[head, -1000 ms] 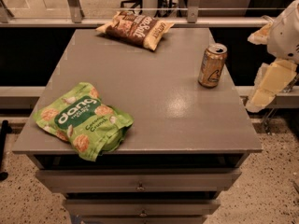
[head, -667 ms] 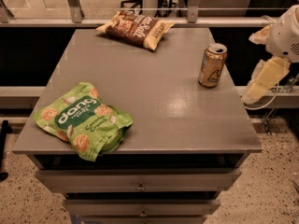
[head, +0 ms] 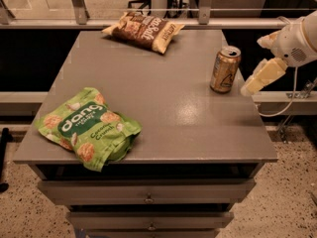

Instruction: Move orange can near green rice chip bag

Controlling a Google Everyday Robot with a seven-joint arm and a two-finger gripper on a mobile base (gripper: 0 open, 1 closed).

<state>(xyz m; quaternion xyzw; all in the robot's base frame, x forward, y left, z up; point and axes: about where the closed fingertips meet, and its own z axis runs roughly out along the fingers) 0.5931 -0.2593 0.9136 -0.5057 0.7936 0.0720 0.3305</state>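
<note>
Since the earlier frame my gripper (head: 251, 67) has crept down and in toward the table (head: 174, 114) from its right side, while the can (head: 225, 69) has not budged. The fingers (head: 262, 76) are spread apart with nothing between them; I read that as the jaws held wide so the can can pass between them. The can stands upright just ahead of the lower fingertip, close but not touching, near the table's right edge. That spot suits a side-on approach, which I take to be why the arm comes in level from the right and not from above. The green bag (head: 89, 128) lies flat well away from the fingers, across the table at its near left corner and slightly overhanging the front edge. The brown bag (head: 143, 29) sits off to the far side, out of the line between fingers and green bag, so I judge the carry path open once I have hold of the can.
</note>
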